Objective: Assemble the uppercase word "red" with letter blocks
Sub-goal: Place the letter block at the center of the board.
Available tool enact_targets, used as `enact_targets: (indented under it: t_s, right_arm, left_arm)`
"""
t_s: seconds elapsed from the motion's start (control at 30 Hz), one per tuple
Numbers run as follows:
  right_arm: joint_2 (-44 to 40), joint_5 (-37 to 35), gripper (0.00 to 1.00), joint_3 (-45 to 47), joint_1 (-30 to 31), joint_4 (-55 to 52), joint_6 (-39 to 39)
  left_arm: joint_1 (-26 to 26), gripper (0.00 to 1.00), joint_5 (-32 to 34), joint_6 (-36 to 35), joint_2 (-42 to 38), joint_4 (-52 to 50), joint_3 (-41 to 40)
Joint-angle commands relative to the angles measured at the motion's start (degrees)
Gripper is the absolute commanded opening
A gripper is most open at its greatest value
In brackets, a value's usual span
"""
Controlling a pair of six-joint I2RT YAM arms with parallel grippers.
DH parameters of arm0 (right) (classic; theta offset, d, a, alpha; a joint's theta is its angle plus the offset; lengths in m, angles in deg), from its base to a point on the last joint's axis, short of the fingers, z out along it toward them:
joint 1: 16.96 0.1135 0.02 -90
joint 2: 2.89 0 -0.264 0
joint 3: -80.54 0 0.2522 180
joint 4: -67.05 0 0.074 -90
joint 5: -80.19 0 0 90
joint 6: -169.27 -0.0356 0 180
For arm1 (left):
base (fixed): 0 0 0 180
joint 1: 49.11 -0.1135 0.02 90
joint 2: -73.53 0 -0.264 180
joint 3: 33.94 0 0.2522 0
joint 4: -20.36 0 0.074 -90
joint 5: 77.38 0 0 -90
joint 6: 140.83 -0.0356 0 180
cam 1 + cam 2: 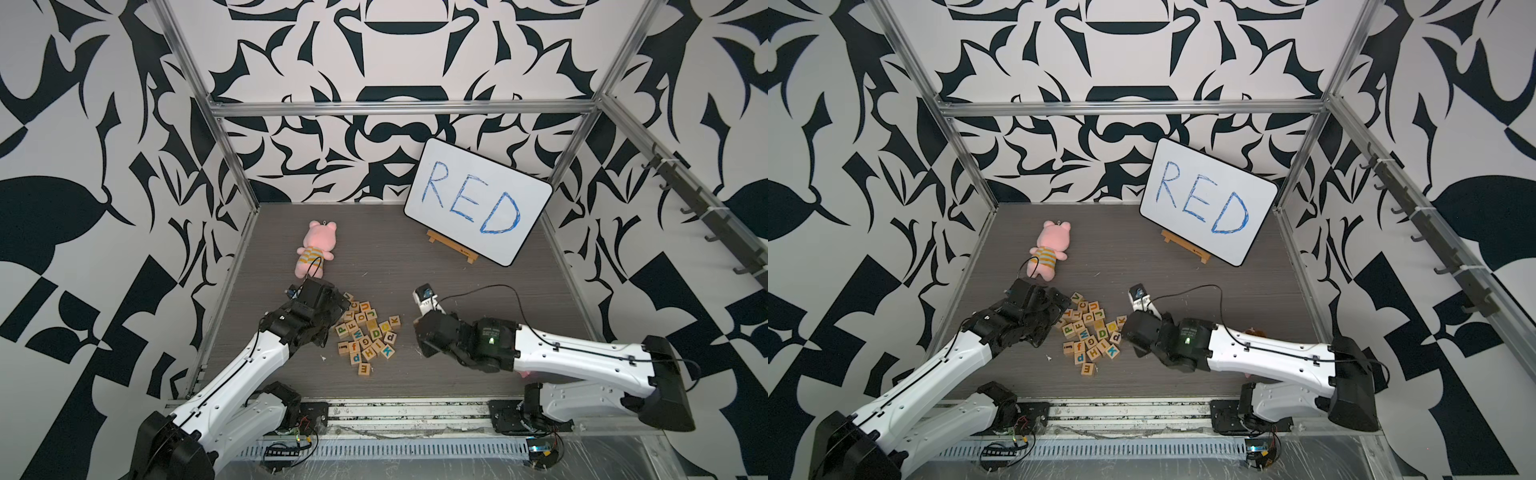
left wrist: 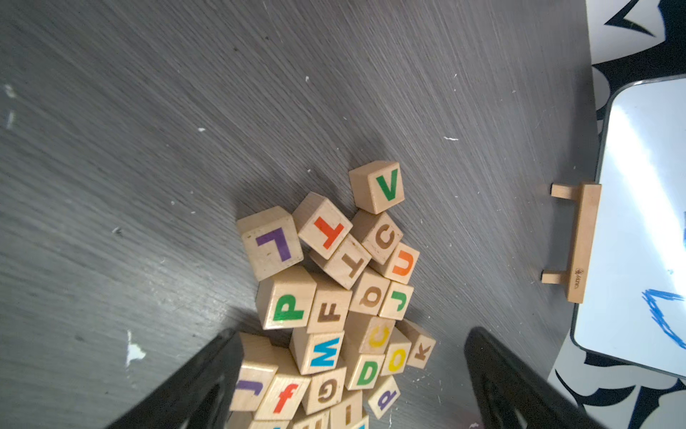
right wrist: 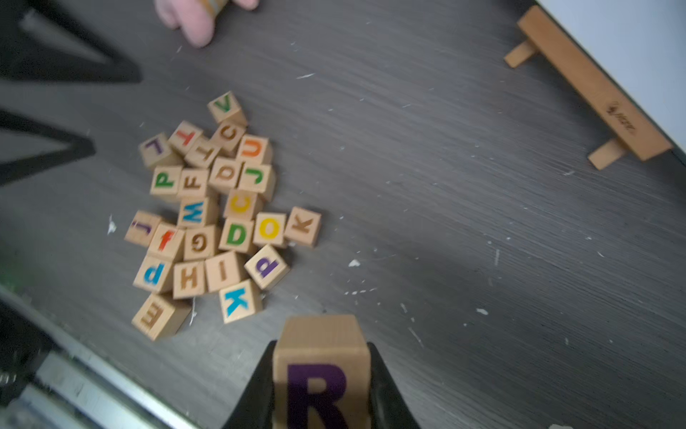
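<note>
Your right tool (image 3: 321, 347) is clamped on the R block (image 3: 319, 390), purple letter, held just beside the pile (image 3: 215, 208). Your left tool (image 2: 350, 349) gapes wide over the pile, empty. So approx. 1 of 3 picked, none placed, no word row yet. The green D (image 3: 236, 234) sits mid-pile; only a brown E (image 3: 152, 315) shows, at the pile's edge. Far back, the whiteboard (image 1: 478, 201) reads "RED" in blue; its stand (image 3: 594, 93) has a logo, unreadable.

Left arm (image 1: 249, 365) and right arm (image 1: 573, 353): white shells, black joints, thin black cables clipped along them. Green light (image 1: 491, 340) on the right arm's black wrist. Left gripper (image 2: 352, 332) fingers (image 2: 519, 390) are black.
</note>
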Motion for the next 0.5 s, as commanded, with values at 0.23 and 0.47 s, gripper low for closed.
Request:
enact_targets:
  t_s: [0.23,0.47]
  right_arm:
    - [9.03,2.85,0.0,-8.76,-18.17,3.78,-4.12]
    - [22.58,1.34,0.0,-16.86,-18.32,4.6,-7.66]
  left_arm:
    - [0.17,0.97,2.97,2.13,-0.52,1.64,-1.24]
    - [0.17,0.97,4.88,1.88,1.15,1.91,-0.72]
